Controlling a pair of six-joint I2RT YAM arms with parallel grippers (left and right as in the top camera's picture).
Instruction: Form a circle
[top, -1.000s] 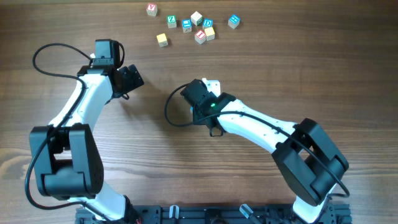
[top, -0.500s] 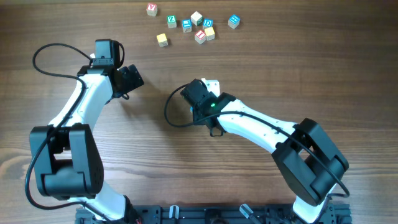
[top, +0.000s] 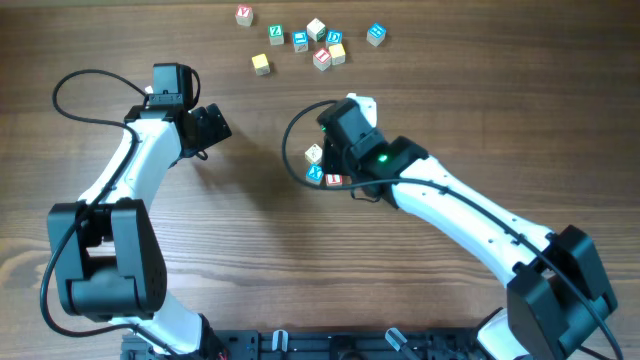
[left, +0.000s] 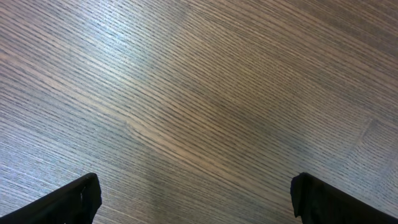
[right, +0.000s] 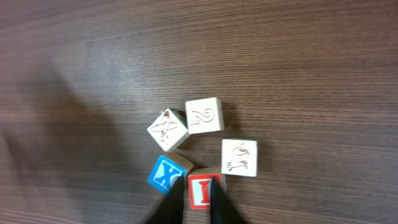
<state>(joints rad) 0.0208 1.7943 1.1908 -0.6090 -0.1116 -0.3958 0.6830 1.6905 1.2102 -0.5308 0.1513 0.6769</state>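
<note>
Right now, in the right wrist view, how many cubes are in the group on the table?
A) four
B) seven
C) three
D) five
D: five show there, set in a rough ring: the blue X cube, the red I cube, the cube marked 2, a tilted whitish picture cube and a second picture cube.
</note>
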